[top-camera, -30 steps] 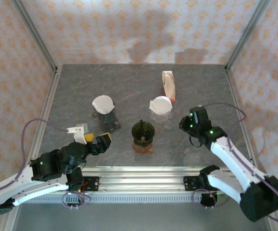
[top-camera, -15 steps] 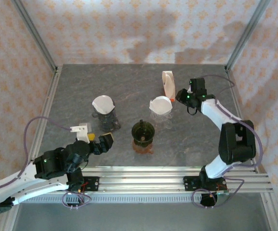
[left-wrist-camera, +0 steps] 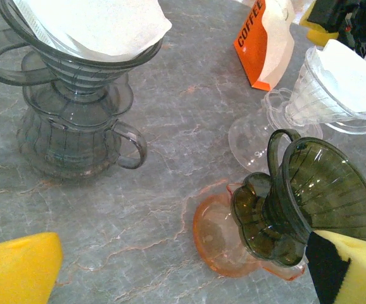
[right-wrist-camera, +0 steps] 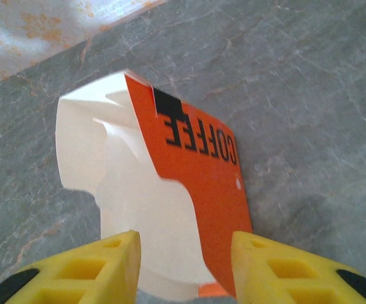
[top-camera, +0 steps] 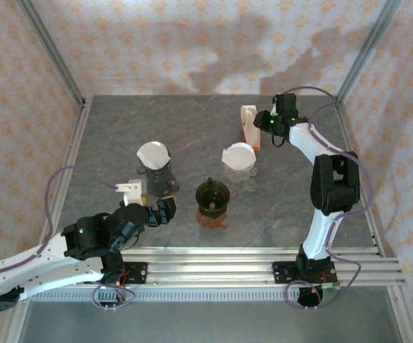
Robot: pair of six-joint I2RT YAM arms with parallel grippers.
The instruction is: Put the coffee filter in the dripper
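Note:
The empty dark green dripper (top-camera: 212, 196) (left-wrist-camera: 325, 193) stands on an orange saucer (left-wrist-camera: 224, 237) at the table's near middle. An orange-and-white pack of coffee filters (top-camera: 250, 126) (right-wrist-camera: 170, 183), printed COFFEE, stands at the far right. My right gripper (top-camera: 261, 128) (right-wrist-camera: 184, 269) is open at the pack, its yellow fingers (right-wrist-camera: 82, 272) on either side of the pack's near end without touching it. My left gripper (top-camera: 156, 212) (left-wrist-camera: 183, 272) is wide open and holds nothing, well above the table just left of the green dripper.
A grey dripper (top-camera: 155, 168) (left-wrist-camera: 75, 82) with a white filter in it stands at the left. A clear dripper (top-camera: 239, 160) (left-wrist-camera: 335, 88), also lined with a filter, stands between the pack and the green dripper. Metal frame posts rise at the far corners.
My right arm has swung from the near right out to the filter pack, its jaws opening on the way. The left gripper has crept forward and right, still open.

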